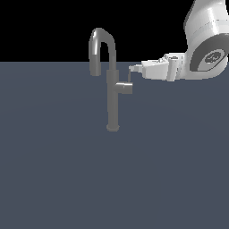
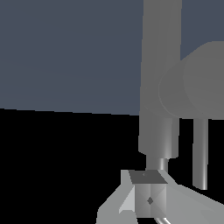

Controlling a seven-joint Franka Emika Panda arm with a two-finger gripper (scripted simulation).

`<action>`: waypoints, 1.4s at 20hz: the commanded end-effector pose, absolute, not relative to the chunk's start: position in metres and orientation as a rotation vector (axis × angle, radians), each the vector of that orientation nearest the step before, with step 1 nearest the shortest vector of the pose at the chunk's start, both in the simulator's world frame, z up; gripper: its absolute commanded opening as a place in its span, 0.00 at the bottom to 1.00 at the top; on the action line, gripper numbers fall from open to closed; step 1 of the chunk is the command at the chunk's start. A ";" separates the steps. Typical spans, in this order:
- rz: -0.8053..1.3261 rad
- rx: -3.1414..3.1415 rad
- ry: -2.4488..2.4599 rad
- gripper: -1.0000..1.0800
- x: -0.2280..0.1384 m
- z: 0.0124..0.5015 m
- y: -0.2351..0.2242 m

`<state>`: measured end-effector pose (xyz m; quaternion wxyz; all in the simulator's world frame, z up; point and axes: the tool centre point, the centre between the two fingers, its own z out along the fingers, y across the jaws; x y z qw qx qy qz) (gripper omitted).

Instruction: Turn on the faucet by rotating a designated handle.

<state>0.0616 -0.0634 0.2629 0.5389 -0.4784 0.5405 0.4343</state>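
The handle (image 1: 125,87) bears no writing; the end effector (image 1: 133,69) meets its lever, grip unclear.

My arm (image 1: 203,27) is glossy white, built of rounded, bulging shells. A dark grey oval band circles my wrist joint, with a pale ring-shaped cap in its middle. My hand (image 1: 134,69) is a white, blocky wedge with light grey faceted fingers (image 2: 146,197), though their tips look blurred.
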 end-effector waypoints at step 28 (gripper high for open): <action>1.048 -1.050 1.304 0.00 0.030 0.258 -0.054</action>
